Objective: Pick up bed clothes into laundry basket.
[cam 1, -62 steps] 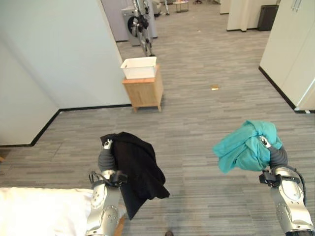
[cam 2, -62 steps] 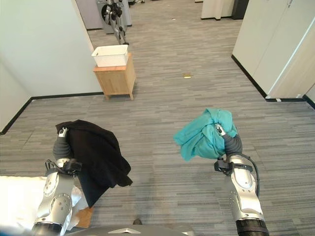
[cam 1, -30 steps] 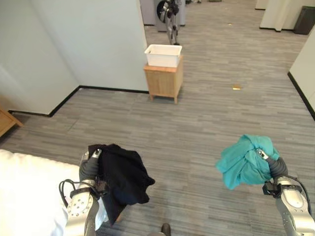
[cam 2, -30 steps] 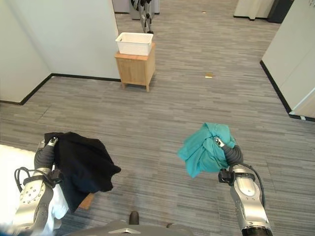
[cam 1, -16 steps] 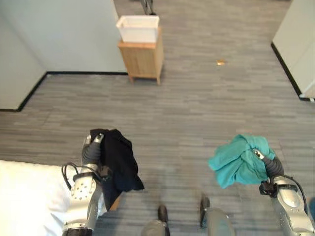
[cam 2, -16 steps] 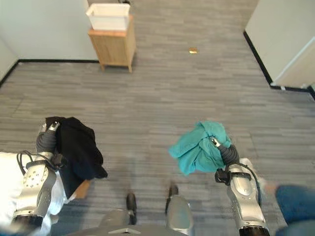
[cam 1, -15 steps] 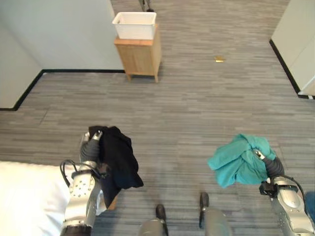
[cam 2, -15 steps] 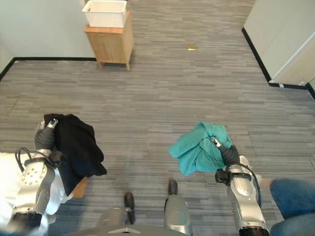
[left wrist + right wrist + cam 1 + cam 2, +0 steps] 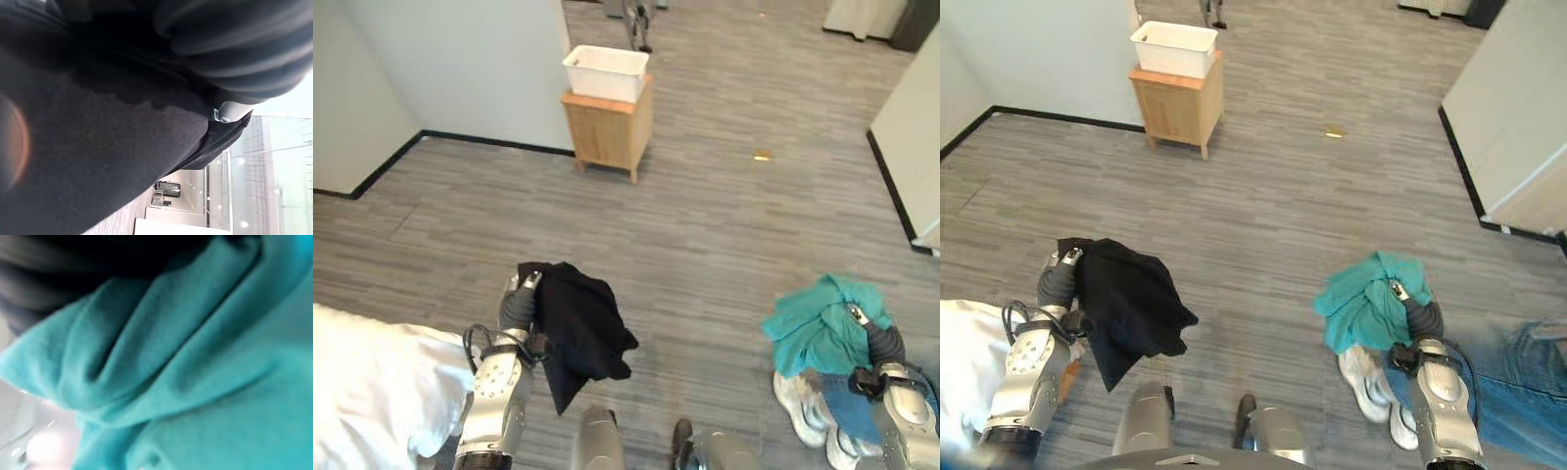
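The left hand [image 9: 519, 305] carries a black garment [image 9: 576, 328] bunched over its fingers, and the right hand [image 9: 1413, 308] carries a teal garment [image 9: 1368, 297] the same way — both raised off the floor [image 9: 705, 225], likely for carrying. The fingertips show above the cloth, closed on both garments. The white basket [image 9: 605, 71] sits on a small wooden cabinet [image 9: 607, 137], well ahead of both hands. A person's shoes [image 9: 1368, 380] stand below the teal garment.

A: Colours of the two garments?
B: Black garment [image 9: 578, 328]; teal garment [image 9: 822, 323].
A: And beyond them?
B: White basket [image 9: 605, 71] on a light-wood cabinet [image 9: 607, 132] (grey plank-patterned floor [image 9: 705, 225]); white bedding [image 9: 372, 392].
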Tool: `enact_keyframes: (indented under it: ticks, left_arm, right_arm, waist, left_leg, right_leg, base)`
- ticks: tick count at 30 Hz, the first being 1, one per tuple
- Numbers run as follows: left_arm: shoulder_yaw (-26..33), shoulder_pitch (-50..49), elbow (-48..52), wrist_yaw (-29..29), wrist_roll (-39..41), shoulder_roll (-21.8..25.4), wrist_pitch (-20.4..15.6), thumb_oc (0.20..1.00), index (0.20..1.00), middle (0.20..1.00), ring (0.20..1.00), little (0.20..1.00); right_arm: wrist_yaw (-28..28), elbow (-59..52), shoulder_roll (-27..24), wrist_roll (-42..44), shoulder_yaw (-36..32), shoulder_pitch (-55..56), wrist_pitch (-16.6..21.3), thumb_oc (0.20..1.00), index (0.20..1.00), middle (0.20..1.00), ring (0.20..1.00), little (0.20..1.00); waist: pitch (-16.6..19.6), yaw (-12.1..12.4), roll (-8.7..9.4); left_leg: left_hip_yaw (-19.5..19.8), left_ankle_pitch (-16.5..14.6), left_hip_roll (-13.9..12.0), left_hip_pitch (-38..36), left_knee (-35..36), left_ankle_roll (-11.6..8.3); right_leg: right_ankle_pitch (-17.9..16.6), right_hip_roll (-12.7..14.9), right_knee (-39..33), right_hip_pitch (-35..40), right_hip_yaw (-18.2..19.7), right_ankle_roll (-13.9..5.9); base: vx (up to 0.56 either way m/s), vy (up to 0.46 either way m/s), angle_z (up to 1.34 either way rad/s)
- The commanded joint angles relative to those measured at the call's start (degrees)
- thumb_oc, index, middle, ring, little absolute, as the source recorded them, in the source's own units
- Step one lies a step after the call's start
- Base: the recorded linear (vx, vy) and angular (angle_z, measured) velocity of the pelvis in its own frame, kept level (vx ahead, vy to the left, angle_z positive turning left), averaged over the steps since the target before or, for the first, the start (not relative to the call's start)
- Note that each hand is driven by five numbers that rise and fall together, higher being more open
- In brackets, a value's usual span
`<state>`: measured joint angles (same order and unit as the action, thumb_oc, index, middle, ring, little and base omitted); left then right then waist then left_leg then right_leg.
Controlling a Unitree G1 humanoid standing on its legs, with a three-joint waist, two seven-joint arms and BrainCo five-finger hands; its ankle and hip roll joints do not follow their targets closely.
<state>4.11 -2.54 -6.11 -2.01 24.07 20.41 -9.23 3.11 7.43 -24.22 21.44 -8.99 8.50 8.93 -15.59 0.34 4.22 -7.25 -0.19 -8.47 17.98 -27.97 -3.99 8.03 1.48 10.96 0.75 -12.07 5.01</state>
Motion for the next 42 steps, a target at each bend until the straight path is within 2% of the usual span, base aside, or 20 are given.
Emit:
enact_keyframes:
  ticks: [1, 2, 6, 10, 11, 12, 13, 15, 17, 21, 24, 26, 31, 33, 34, 35, 36, 37, 40, 42]
  left_arm:
    - [0.8, 1.83, 4.27, -0.28, 2.19, 2.86, -3.99, 0.2, 0.2, 0.2, 0.2, 0.2]
    - [0.84, 1.12, 4.3, -0.09, 2.15, 2.28, -4.22, 0.2, 0.2, 0.2, 0.2, 0.2]
    - [2.1, -0.13, 4.49, 0.0, 1.09, 1.88, -4.5, 0.2, 0.2, 0.2, 0.2, 0.2]
    - [3.32, -1.51, 4.88, -0.01, 1.12, 1.76, -4.53, 0.2, 0.2, 0.2, 0.2, 0.2]
    - [4.11, -2.02, 5.13, -0.44, 0.62, 1.76, -4.35, 0.2, 0.2, 0.2, 0.2, 0.2]
    - [4.11, -2.03, 5.13, -0.44, 0.62, 1.77, -4.34, 0.2, 0.2, 0.2, 0.2, 0.2]
    - [4.45, -2.4, 5.37, -0.55, 0.55, 1.86, -4.29, 0.2, 0.2, 0.2, 0.2, 0.2]
    - [4.85, -2.52, 5.79, -1.3, 0.54, 2.82, -4.1, 0.2, 0.2, 0.2, 0.2, 0.2]
    - [4.35, -2.37, 5.86, -1.47, 0.13, 3.66, -3.86, 0.2, 0.2, 0.2, 0.2, 0.2]
    - [3.09, -0.59, 6.61, -0.81, 0.84, 4.42, -3.85, 0.2, 0.2, 0.2, 0.2, 0.2]
    - [0.9, 1.87, 5.49, -0.46, 0.94, 4.15, -4.13, 0.2, 0.2, 0.2, 0.2, 0.2]
    - [-0.1, 2.88, 5.1, -0.05, 0.66, 4.33, -4.63, 0.2, 0.2, 0.2, 0.2, 0.2]
    - [-0.86, 3.76, 5.1, 0.17, -0.02, 3.49, -4.62, 0.2, 0.2, 0.2, 0.2, 0.2]
    - [-0.73, 3.67, 4.59, 0.18, 1.12, 2.77, -4.16, 0.2, 0.2, 0.2, 0.2, 0.2]
    - [-0.72, 3.68, 4.59, 0.18, 1.12, 2.76, -4.16, 0.2, 0.2, 0.2, 0.2, 0.2]
    - [-0.83, 2.72, 4.95, 0.3, 1.91, 2.5, -3.42, 0.2, 0.2, 0.2, 0.2, 0.2]
    - [-0.82, 2.71, 4.97, 0.3, 1.91, 2.5, -3.41, 0.2, 0.2, 0.2, 0.2, 0.2]
    - [-0.6, 1.47, 5.94, 0.84, 2.51, 2.8, -2.89, 0.2, 0.2, 0.2, 0.2, 0.2]
    - [-1.12, 3.07, 5.35, 0.59, 3.35, 2.52, -2.93, 0.2, 0.2, 0.2, 0.2, 0.2]
    - [-1.44, 3.41, 4.79, 0.65, 3.31, 2.72, -3.05, 0.2, 0.2, 0.2, 0.2, 0.2]
  right_arm:
    - [-0.58, -3.44, -3.81, 1.19, 0.08, -2.39, 4.22, 0.2, 0.2, 0.2, 0.2, 0.2]
    - [-1.37, -3.16, -3.5, 0.17, 1.37, -3.22, 4.15, 0.2, 0.2, 0.2, 0.2, 0.2]
    - [-2.23, -2.89, -2.74, -0.95, 2.48, -4.13, 3.69, 0.2, 0.2, 0.2, 0.2, 0.2]
    - [-3.05, -2.89, -2.02, -1.34, 3.72, -4.43, 3.01, 0.2, 0.2, 0.2, 0.2, 0.2]
    - [-3.29, -2.4, -1.09, -1.64, 4.34, -4.92, 2.87, 0.2, 0.2, 0.2, 0.2, 0.2]
    - [-3.29, -2.39, -1.08, -1.65, 4.35, -4.92, 2.87, 0.2, 0.2, 0.2, 0.2, 0.2]
    - [-3.57, -2.58, -0.54, -1.67, 4.61, -5.0, 2.83, 0.2, 0.2, 0.2, 0.2, 0.2]
    - [-3.75, -3.1, 0.36, -2.29, 6.54, -6.51, 2.61, 0.2, 0.2, 0.2, 0.2, 0.2]
    - [-3.44, -2.91, 1.16, -2.76, 7.33, -6.58, 2.08, 0.2, 0.2, 0.2, 0.2, 0.2]
    - [-3.96, -2.78, 1.25, -2.68, 7.5, -5.41, 1.25, 0.2, 0.2, 0.2, 0.2, 0.2]
    - [-3.28, -2.35, 1.71, -1.09, 5.76, -2.96, 1.59, 0.2, 0.2, 0.2, 0.2, 0.2]
    - [-3.32, -2.68, 1.42, -1.31, 4.93, -1.74, 1.62, 0.2, 0.2, 0.2, 0.2, 0.2]
    - [-3.44, -1.86, 0.83, -0.5, 4.74, -1.94, 1.97, 0.2, 0.2, 0.2, 0.2, 0.2]
    - [-2.99, -1.54, -0.1, 0.84, 5.22, -3.43, 2.35, 0.2, 0.2, 0.2, 0.2, 0.2]
    - [-2.99, -1.52, -0.11, 0.85, 5.23, -3.45, 2.36, 0.2, 0.2, 0.2, 0.2, 0.2]
    - [-2.78, -1.89, -0.85, 2.46, 4.8, -3.28, 2.88, 0.2, 0.2, 0.2, 0.2, 0.2]
    - [-2.78, -1.9, -0.85, 2.46, 4.8, -3.27, 2.88, 0.2, 0.2, 0.2, 0.2, 0.2]
    - [-2.09, -1.27, -1.66, 2.74, 4.35, -2.53, 2.83, 0.2, 0.2, 0.2, 0.2, 0.2]
    - [-1.51, -1.1, -2.09, 2.91, 3.93, -3.36, 2.28, 0.2, 0.2, 0.2, 0.2, 0.2]
    - [-1.68, -1.56, -1.87, 3.72, 2.99, -2.97, 2.73, 0.2, 0.2, 0.2, 0.2, 0.2]
  waist:
    - [1.79, 1.39, -0.75]
    - [2.48, 3.22, -1.85]
    - [3.66, 4.81, -1.78]
    - [6.1, 5.35, -0.65]
    - [7.86, 6.53, 1.16]
    - [7.94, 6.6, 1.15]
    - [8.19, 7.23, 1.75]
    - [6.14, 7.88, 1.33]
    - [4.68, 6.63, -0.32]
    - [3.45, 3.53, -2.27]
    - [3.16, 0.0, -1.59]
    - [3.21, -1.7, -1.47]
    - [5.14, -2.74, -0.77]
    - [4.92, -2.61, -0.7]
    - [4.98, -2.76, -0.78]
    - [4.08, -2.41, 1.04]
    - [4.17, -2.52, 0.89]
    - [2.53, -0.53, 1.46]
    - [2.06, 1.17, 1.34]
    - [2.65, 2.32, 0.7]
  left_leg:
    - [0.3, 7.5, 2.12, -0.97, 6.15, 0.21]
    - [2.36, 9.5, 5.53, -1.13, 15.91, 0.62]
    - [-3.05, 12.71, 6.02, -1.69, 21.1, -0.24]
    - [-6.52, 10.09, 5.96, -2.67, 20.27, 2.07]
    - [-7.31, 5.88, 6.73, -3.14, 17.77, 3.81]
    - [-7.37, 5.89, 6.68, -3.07, 17.78, 3.8]
    - [-7.65, 4.32, 7.25, -4.18, 17.68, 4.79]
    - [-8.85, 1.32, 7.92, -9.41, 18.76, 7.38]
    - [-7.95, 0.23, 7.39, -13.95, 20.57, 8.25]
    - [-4.46, -0.62, 6.46, -19.8, 23.91, 7.11]
    - [0.36, -4.05, 6.6, -24.74, 26.06, 4.27]
    - [2.62, -5.95, 5.5, -27.75, 27.31, 2.75]
    - [5.32, -3.69, 0.85, -27.75, 20.43, 0.25]
    - [6.41, 3.16, -2.14, -22.03, 4.84, 0.45]
    - [6.61, 3.03, -2.22, -21.74, 4.54, 0.43]
    - [5.12, 7.35, -4.24, -14.96, -12.64, 1.96]
    - [5.33, 7.2, -4.37, -14.63, -12.97, 1.94]
    - [5.0, 5.9, -5.14, -8.11, -23.65, 1.88]
    - [2.28, 4.06, -1.99, 0.01, -22.09, 0.76]
    - [0.5, 5.42, -0.76, 1.92, -10.66, 0.29]
  right_leg:
    - [-2.57, -0.92, -7.46, 4.92, 5.3, -5.05]
    - [-1.19, -2.6, -8.27, 7.92, 7.1, -5.12]
    - [0.75, -3.86, -10.71, 13.4, 8.95, -4.69]
    - [2.5, -2.73, -11.58, 15.17, 9.04, -5.38]
    - [2.87, 0.14, -8.38, 15.42, 8.07, -7.6]
    - [2.85, 0.13, -8.35, 15.31, 8.15, -7.6]
    - [0.42, 1.64, -3.34, 13.9, 7.38, -9.42]
    - [-11.71, 5.39, 19.29, 4.81, 4.57, -15.46]
    - [-12.15, 7.38, 25.21, -1.0, 2.21, -14.87]
    - [-7.93, 8.44, 20.21, -7.78, 1.62, -12.54]
    - [-8.37, 7.41, -2.31, -9.91, 7.64, -12.94]
    - [-11.67, 7.63, -8.44, -12.17, 11.23, -14.8]
    - [-10.57, 5.81, -2.87, -10.69, 11.6, -13.45]
    - [-8.44, 4.2, -2.11, -7.79, 9.71, -10.19]
    - [-8.45, 4.16, -2.13, -7.84, 9.55, -10.18]
    - [-7.28, 2.81, -3.52, -3.87, 8.37, -6.79]
    - [-7.31, 2.67, -3.53, -3.97, 8.23, -6.77]
    - [-5.47, 1.37, -5.18, 0.24, 7.22, -4.67]
    - [-4.17, 1.19, -7.73, 4.82, 7.86, -4.62]
    - [-2.92, 0.89, -8.74, 7.38, 8.13, -5.13]
  base:
    - [0.51, 0.05, -0.13]
    - [0.34, 0.031, -0.29]
    - [0.58, -0.003, -0.48]
    - [0.4, 0.05, -0.36]
    - [0.37, 0.06, -0.46]
    - [0.5, 0.087, -0.48]
    - [0.32, 0.071, -0.31]
    - [0.43, 0.131, -0.16]
    - [0.32, 0.116, 0.02]
    - [0.4, -0.039, 0.34]
    - [0.55, -0.235, 0.84]
    - [0.52, -0.265, 0.77]
    - [0.43, -0.337, 0.69]
    - [0.35, -0.373, 0.4]
    - [0.34, -0.557, 0.26]
    - [0.23, -0.409, 0.17]
    - [0.43, -0.704, -0.14]
    - [0.32, -0.387, -0.29]
    - [0.42, -0.222, -0.07]
    - [0.51, -0.006, -0.23]
